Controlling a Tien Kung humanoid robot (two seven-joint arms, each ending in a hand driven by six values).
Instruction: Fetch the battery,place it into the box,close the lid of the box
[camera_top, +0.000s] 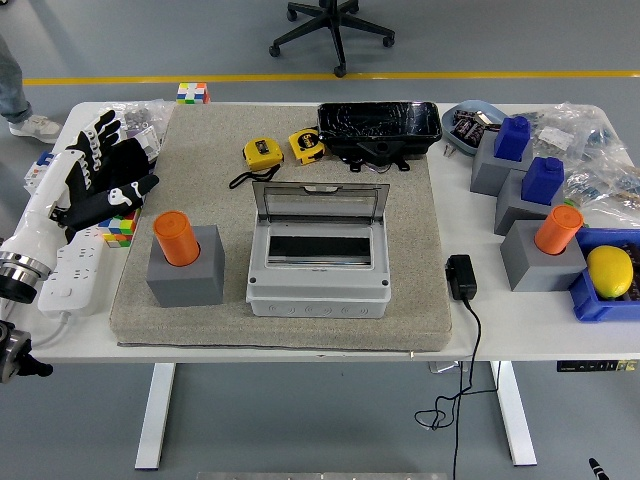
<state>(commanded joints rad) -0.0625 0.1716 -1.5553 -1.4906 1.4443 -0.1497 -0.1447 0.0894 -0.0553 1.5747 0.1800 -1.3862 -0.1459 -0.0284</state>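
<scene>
The battery (178, 238) is an orange cylinder standing upright in a grey block (186, 270) at the front left of the grey mat (420, 240). The grey box (318, 272) sits just to its right at mid-mat, with its clear lid (320, 204) raised toward the back. My left hand (100, 175), black with white finger segments, hovers over the table's left edge, up and to the left of the battery. Its fingers are spread and hold nothing. My right arm is out of sight.
Two yellow tape measures (262, 153) and a black tray (380, 130) lie behind the box. A white power strip (75, 275) lies under my left arm. On the right stand grey blocks with blue (545, 180) and orange (558, 230) cylinders, a black adapter (461, 277) and a blue bin (592, 300) with a lemon.
</scene>
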